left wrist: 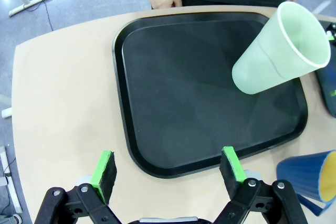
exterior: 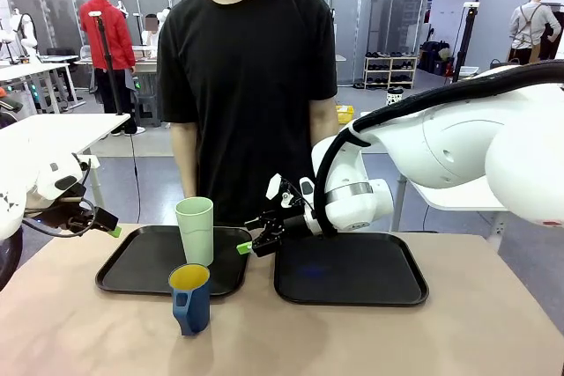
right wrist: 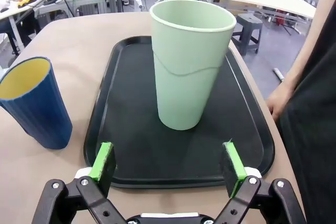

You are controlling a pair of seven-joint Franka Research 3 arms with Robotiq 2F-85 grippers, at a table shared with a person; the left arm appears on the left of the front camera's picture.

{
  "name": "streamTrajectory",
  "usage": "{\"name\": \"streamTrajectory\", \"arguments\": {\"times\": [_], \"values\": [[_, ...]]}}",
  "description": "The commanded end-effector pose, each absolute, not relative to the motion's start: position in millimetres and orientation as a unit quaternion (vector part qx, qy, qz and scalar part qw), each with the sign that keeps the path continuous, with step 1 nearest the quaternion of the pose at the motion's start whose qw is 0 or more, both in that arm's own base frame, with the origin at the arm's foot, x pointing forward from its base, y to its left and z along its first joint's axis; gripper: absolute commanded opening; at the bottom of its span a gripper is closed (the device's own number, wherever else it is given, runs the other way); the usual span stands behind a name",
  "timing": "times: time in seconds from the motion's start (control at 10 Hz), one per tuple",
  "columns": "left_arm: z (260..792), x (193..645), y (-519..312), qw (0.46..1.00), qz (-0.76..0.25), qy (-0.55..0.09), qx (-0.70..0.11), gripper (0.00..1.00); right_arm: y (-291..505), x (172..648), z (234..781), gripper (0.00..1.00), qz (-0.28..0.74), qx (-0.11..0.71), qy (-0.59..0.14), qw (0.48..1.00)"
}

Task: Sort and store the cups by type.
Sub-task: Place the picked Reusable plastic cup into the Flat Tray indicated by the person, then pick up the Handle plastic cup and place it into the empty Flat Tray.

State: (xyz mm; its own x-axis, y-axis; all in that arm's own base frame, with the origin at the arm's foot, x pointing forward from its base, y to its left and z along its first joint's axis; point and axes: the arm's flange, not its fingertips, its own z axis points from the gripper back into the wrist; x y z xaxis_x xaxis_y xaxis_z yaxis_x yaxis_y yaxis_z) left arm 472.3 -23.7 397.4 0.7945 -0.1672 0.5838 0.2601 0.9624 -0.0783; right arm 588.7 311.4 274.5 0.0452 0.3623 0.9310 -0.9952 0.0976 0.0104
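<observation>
At the bottom of the right wrist view, your right gripper [right wrist: 168, 162] stands wide open and empty. Its green pads [right wrist: 103, 158] frame the pale green tumbler [right wrist: 190, 69] without touching it. The tumbler sits upright on the left tray [right wrist: 131, 145] at centre frame. Low in the left wrist view, the left gripper [left wrist: 169, 165] is equally wide and empty, over that tray's near rim. The blue mug [right wrist: 32, 103] stands on the table [right wrist: 68, 40] at middle left — off both trays. I'd judge the tumbler stored and the mug next: you need a grip on its wall or handle, then a carry to the right tray [exterior: 352, 270] — clear of the tumbler.
</observation>
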Motion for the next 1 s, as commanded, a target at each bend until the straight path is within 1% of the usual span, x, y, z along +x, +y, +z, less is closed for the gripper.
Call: {"name": "streamTrajectory", "arguments": {"times": [0.0,0.9], "values": [[399.8,471.8,-23.8,0.944,-0.112,-0.302,-0.077,1.00,314.5,597.3,269.7,1.00,0.555,0.386,-0.415,0.609],[399.8,471.8,-23.8,0.944,-0.112,-0.302,-0.077,1.00,314.5,597.3,269.7,1.00,0.555,0.386,-0.415,0.609]]}}
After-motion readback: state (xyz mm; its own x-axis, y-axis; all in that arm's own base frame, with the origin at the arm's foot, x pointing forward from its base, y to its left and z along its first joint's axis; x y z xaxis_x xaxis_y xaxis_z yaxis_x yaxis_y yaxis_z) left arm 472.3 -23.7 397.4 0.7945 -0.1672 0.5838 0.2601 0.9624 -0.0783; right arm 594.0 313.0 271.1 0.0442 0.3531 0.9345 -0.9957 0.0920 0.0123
